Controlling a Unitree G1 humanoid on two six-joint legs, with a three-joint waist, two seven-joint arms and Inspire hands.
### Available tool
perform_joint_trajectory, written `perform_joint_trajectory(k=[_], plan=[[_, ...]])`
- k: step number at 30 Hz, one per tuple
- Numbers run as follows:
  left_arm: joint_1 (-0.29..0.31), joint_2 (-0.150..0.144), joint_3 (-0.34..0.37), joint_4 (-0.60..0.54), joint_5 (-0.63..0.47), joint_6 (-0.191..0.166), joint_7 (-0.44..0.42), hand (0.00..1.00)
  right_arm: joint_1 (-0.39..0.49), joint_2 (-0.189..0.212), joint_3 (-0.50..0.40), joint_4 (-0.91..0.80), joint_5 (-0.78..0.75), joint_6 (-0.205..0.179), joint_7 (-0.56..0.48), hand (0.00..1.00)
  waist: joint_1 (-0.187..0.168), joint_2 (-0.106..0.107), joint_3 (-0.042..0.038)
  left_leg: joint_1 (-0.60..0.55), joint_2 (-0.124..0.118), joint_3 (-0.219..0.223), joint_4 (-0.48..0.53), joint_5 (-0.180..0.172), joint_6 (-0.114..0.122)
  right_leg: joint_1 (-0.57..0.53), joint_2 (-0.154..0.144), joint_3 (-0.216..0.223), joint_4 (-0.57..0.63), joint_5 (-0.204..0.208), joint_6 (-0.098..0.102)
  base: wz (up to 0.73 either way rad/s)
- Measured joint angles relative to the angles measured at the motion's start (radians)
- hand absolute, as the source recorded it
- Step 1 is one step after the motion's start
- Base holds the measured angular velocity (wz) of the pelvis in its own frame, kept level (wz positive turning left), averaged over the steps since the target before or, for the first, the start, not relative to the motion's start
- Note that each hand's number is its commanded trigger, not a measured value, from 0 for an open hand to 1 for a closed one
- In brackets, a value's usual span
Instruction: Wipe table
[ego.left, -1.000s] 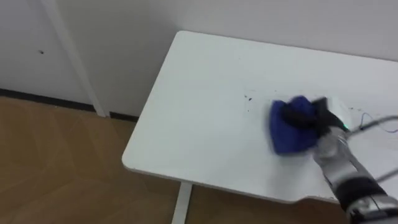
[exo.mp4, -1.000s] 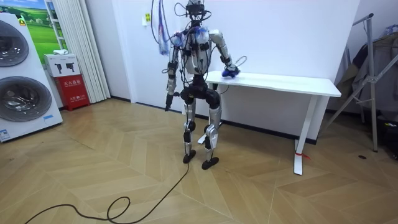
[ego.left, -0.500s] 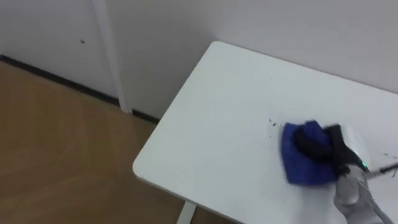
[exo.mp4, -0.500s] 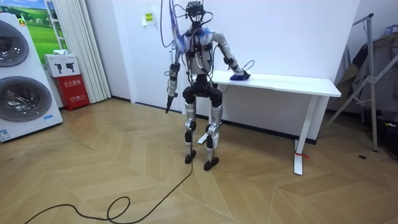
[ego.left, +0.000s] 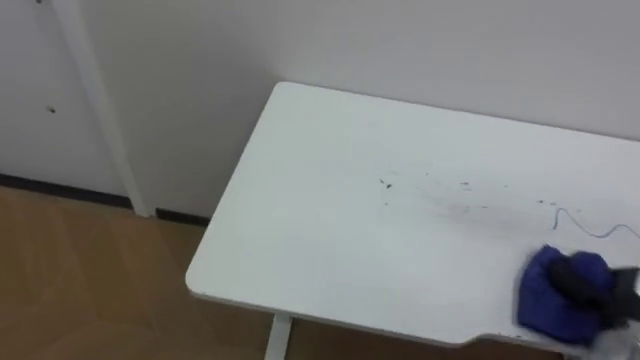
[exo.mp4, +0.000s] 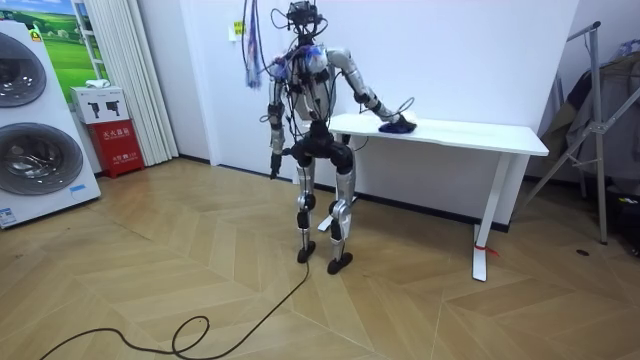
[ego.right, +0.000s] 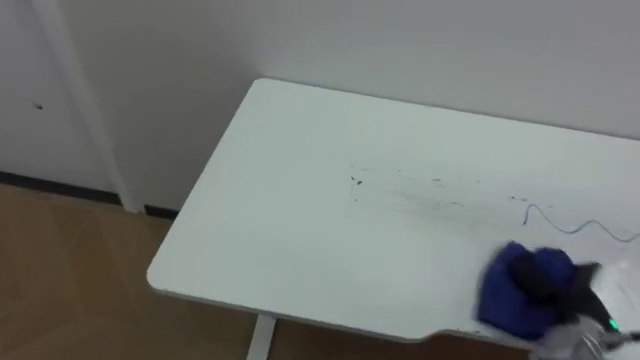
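A white table (ego.left: 330, 240) stands against the wall, with thin dark marks (ego.left: 386, 185) across its middle and a faint scribble (ego.left: 580, 225) farther right. A blue cloth (ego.left: 555, 297) lies bunched near the table's front edge at the right. My right hand (ego.left: 598, 288) lies on it with dark fingers curled into the cloth (ego.right: 522, 290). In the room view I stand at the table's left end (exo.mp4: 470, 132), right arm stretched out to the cloth (exo.mp4: 398, 126). My left hand (exo.mp4: 272, 166) hangs at my side.
The wall runs close behind the table, with a white post (ego.left: 95, 110) at the left. Wooden floor (ego.left: 90, 290) lies beside and below the table's left end. A washing machine (exo.mp4: 30, 130), a red box (exo.mp4: 118, 145) and a metal rack (exo.mp4: 600, 120) stand farther off.
My right hand has drawn the blue cloth to the right and nearer the front edge, uncovering the dark marks. The eye view itself has also shifted.
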Motion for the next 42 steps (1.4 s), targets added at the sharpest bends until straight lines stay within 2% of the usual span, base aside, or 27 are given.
perform_joint_trajectory(k=[1,2,3,5,7,9,11,12,13,16,18,19,21,23,24,26,30,32,33,34,35,36,38,39,40,41,42], plan=[[-0.020,0.001,-0.001,0.008,-0.008,0.002,-0.001,0.00,-0.102,0.028,0.065,0.002,-0.015,0.002,0.041,1.00,0.011,0.001,0.0096,-0.019,0.000,0.005,0.000,0.010,0.000,-0.028,0.005,0.003,-0.001,0.013,-0.013,-0.12],[-0.045,0.002,-0.015,0.008,-0.025,0.001,-0.004,0.00,-0.205,0.045,0.132,0.002,-0.027,-0.013,0.085,1.00,0.016,0.001,0.0277,-0.033,0.001,0.003,-0.005,0.020,-0.002,-0.045,0.008,0.002,-0.002,0.018,-0.018,0.00],[-0.056,0.002,-0.020,0.006,-0.035,0.001,-0.009,0.00,-0.246,0.045,0.159,0.003,-0.027,-0.027,0.102,1.00,0.030,0.006,0.0345,-0.041,0.002,0.000,-0.005,0.024,-0.004,-0.051,0.009,-0.001,-0.007,0.022,-0.021,0.22],[-0.062,0.010,-0.031,0.003,-0.041,-0.004,-0.015,0.00,-0.332,0.045,0.183,0.007,-0.020,-0.070,0.139,1.00,0.068,0.009,0.0362,-0.059,-0.003,-0.026,-0.031,0.044,-0.005,-0.065,0.006,-0.031,-0.011,0.022,-0.022,0.44],[-0.043,0.017,-0.033,0.002,-0.041,-0.003,-0.015,0.00,-0.333,0.044,0.181,0.014,-0.005,-0.076,0.149,1.00,0.074,0.009,0.0352,-0.059,-0.003,-0.066,-0.041,0.046,-0.005,-0.051,0.007,-0.068,-0.014,0.021,-0.022,0.59],[-0.010,0.017,-0.032,-0.004,-0.040,0.003,-0.016,0.00,-0.258,0.041,0.162,0.017,-0.010,-0.084,0.151,1.00,0.061,0.001,0.0302,-0.058,-0.002,-0.097,-0.041,0.046,-0.005,-0.034,0.000,-0.095,-0.016,0.021,-0.021,0.65],[0.037,0.012,-0.031,-0.010,-0.029,0.011,-0.014,0.00,-0.116,0.042,0.103,0.010,-0.047,-0.193,0.081,1.00,0.025,0.005,0.0338,-0.021,-0.004,-0.141,-0.039,0.046,-0.005,-0.006,-0.008,-0.115,0.019,0.003,-0.002,0.46],[0.049,0.014,-0.028,-0.013,-0.022,0.011,-0.013,0.00,-0.079,0.043,0.090,0.011,-0.052,-0.212,0.058,1.00,0.013,-0.001,0.0278,-0.010,-0.006,-0.154,-0.038,0.046,-0.005,0.002,-0.012,-0.121,0.011,-0.001,0.005,0.18],[0.064,0.017,-0.003,-0.031,-0.006,0.011,-0.012,0.00,-0.010,0.042,0.053,0.012,-0.059,-0.242,0.013,1.00,-0.011,-0.024,0.0283,0.016,-0.022,-0.155,-0.033,0.042,-0.003,0.002,-0.036,-0.135,-0.024,0.010,0.007,0.23],[0.061,0.018,0.027,-0.034,0.038,-0.003,-0.011,0.00,0.224,-0.006,-0.072,0.015,-0.021,-0.254,-0.096,1.00,-0.086,-0.009,0.0026,0.067,-0.008,-0.126,0.006,0.009,-0.003,0.026,-0.048,-0.148,0.095,-0.008,0.016,0.21],[0.057,0.023,0.057,-0.039,0.068,-0.037,-0.004,0.00,0.335,-0.034,-0.148,0.023,0.028,-0.253,-0.131,1.00,-0.102,-0.002,-0.0009,0.093,0.015,-0.067,0.024,-0.005,0.013,0.015,-0.054,-0.129,0.181,-0.014,0.033,-0.27],[0.054,0.028,0.084,-0.040,0.074,-0.058,0.008,0.00,0.388,-0.039,-0.184,0.024,0.065,-0.248,-0.151,1.00,-0.107,0.006,-0.0065,0.086,0.041,-0.043,0.043,-0.028,0.013,-0.010,-0.060,-0.134,0.258,-0.029,0.057,-0.49],[0.041,0.046,0.093,-0.044,0.100,-0.077,0.016,0.00,0.445,-0.042,-0.222,0.025,0.118,-0.232,-0.182,1.00,-0.111,0.010,-0.0063,0.061,0.077,-0.018,0.112,-0.079,-0.001,-0.047,-0.130,-0.145,0.369,-0.078,0.061,-0.45],[0.005,0.074,0.090,-0.032,0.112,-0.084,0.030,0.00,0.436,-0.025,-0.212,0.012,0.173,-0.191,-0.199,1.00,-0.083,0.025,-0.0052,0.018,0.152,-0.012,0.198,-0.151,-0.042,-0.052,-0.214,-0.126,0.370,-0.082,0.069,-0.50],[-0.012,0.081,0.087,-0.020,0.112,-0.088,0.032,0.00,0.420,-0.017,-0.210,0.011,0.177,-0.177,-0.205,1.00,-0.070,0.025,-0.0050,-0.002,0.174,-0.013,0.225,-0.159,-0.053,-0.051,-0.231,-0.119,0.342,-0.079,0.074,-0.52],[-0.066,0.096,0.068,0.001,0.111,-0.098,0.034,0.00,0.343,0.029,-0.190,-0.001,0.159,-0.120,-0.225,1.00,-0.032,0.027,-0.0040,-0.073,0.242,-0.069,0.290,-0.175,-0.096,-0.037,-0.254,-0.108,0.212,-0.048,0.097,-0.45],[-0.117,0.105,0.033,0.047,0.101,-0.100,0.000,0.00,0.091,0.048,-0.070,-0.032,0.079,-0.015,-0.135,1.00,0.020,0.018,0.0026,-0.150,0.286,-0.143,0.315,-0.155,-0.162,-0.049,-0.271,-0.099,0.109,0.040,0.106,-0.47],[-0.130,0.122,0.044,0.036,0.046,-0.099,-0.025,0.00,-0.127,0.046,0.059,-0.033,-0.022,-0.031,-0.017,1.00,0.071,-0.001,0.0256,-0.171,0.329,-0.153,0.274,-0.105,-0.231,-0.077,-0.231,-0.126,0.148,0.047,0.114,-0.34],[-0.130,0.121,0.048,0.031,0.030,-0.101,-0.028,0.00,-0.172,0.041,0.066,-0.031,-0.031,-0.045,0.005,1.00,0.088,0.006,0.0230,-0.184,0.349,-0.157,0.265,-0.092,-0.239,-0.088,-0.227,-0.174,0.180,0.012,0.187,0.17],[-0.115,0.118,0.050,0.009,0.018,-0.098,-0.041,0.00,-0.236,0.022,0.066,-0.035,-0.045,-0.076,0.029,1.00,0.096,0.020,0.0230,-0.216,0.384,-0.200,0.238,-0.051,-0.185,-0.133,-0.199,-0.227,0.268,-0.062,0.134,0.88],[-0.087,0.117,0.049,-0.006,0.014,-0.096,-0.053,0.00,-0.252,-0.027,0.065,-0.041,-0.059,-0.089,0.041,1.00,0.079,0.015,0.0234,-0.250,0.379,-0.198,0.221,0.017,-0.152,-0.145,-0.189,-0.269,0.301,-0.107,0.111,1.15],[-0.071,0.116,0.048,-0.017,0.015,-0.092,-0.062,0.00,-0.252,-0.054,0.061,-0.039,-0.064,-0.089,0.045,1.00,0.073,0.011,0.0226,-0.258,0.362,-0.172,0.232,0.027,-0.160,-0.142,-0.186,-0.277,0.301,-0.115,0.109,1.50],[0.037,0.115,0.061,-0.058,0.028,-0.066,-0.081,0.00,-0.209,-0.140,-0.011,-0.015,-0.056,-0.089,0.047,1.00,0.015,-0.014,0.0320,-0.260,0.232,-0.101,0.257,0.019,-0.152,-0.090,-0.177,-0.287,0.230,-0.123,0.096,1.42],[0.055,0.115,0.065,-0.059,0.028,-0.065,-0.083,0.00,-0.196,-0.164,-0.026,0.009,-0.048,-0.089,0.049,1.00,0.004,-0.021,0.0362,-0.254,0.200,-0.090,0.254,0.010,-0.141,-0.077,-0.175,-0.292,0.214,-0.121,0.092,1.28],[0.077,0.115,0.079,-0.059,0.025,-0.057,-0.086,0.00,-0.151,-0.208,-0.060,0.047,-0.033,-0.075,0.055,1.00,-0.010,-0.016,0.0333,-0.234,0.146,-0.071,0.237,-0.008,-0.121,-0.056,-0.166,-0.290,0.184,-0.119,0.088,1.01],[0.091,0.114,0.102,-0.059,0.025,-0.048,-0.086,0.00,-0.087,-0.236,-0.110,0.069,-0.025,-0.066,0.068,1.00,-0.019,-0.015,0.0333,-0.208,0.116,-0.043,0.205,-0.014,-0.112,-0.041,-0.155,-0.284,0.158,-0.118,0.087,0.82],[0.098,0.109,0.120,-0.059,0.025,-0.048,-0.087,0.00,-0.059,-0.238,-0.140,0.083,-0.027,-0.066,0.076,1.00,-0.019,-0.011,0.0322,-0.195,0.111,-0.037,0.186,-0.015,-0.110,-0.039,-0.148,-0.277,0.147,-0.117,0.085,0.23]])
